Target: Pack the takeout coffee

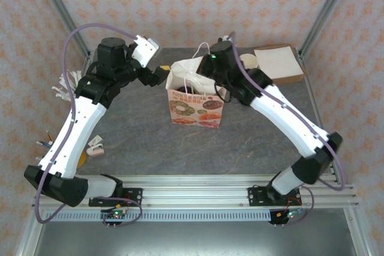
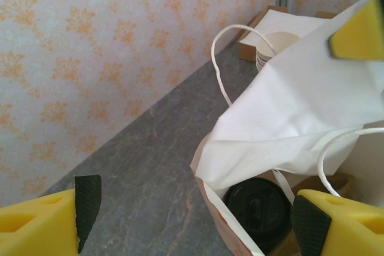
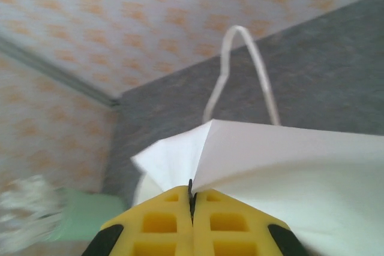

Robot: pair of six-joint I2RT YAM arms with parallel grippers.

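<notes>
The right pincer (image 3: 192, 199) is clenched on a white paper napkin (image 1: 195, 107), pinching it flat. The left pincer (image 2: 198, 217) hangs released, jaws wide, at the bag's mouth. Just below it, the takeout coffee (image 2: 258, 208) sits inside the bag, black lid up.

bag (image 2: 288, 112): matt white paper | lid (image 2: 255, 205): black plastic | table (image 2: 150, 172): matt grey

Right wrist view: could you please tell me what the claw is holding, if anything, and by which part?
The right claw pinches a white paper napkin by its edge.
</notes>
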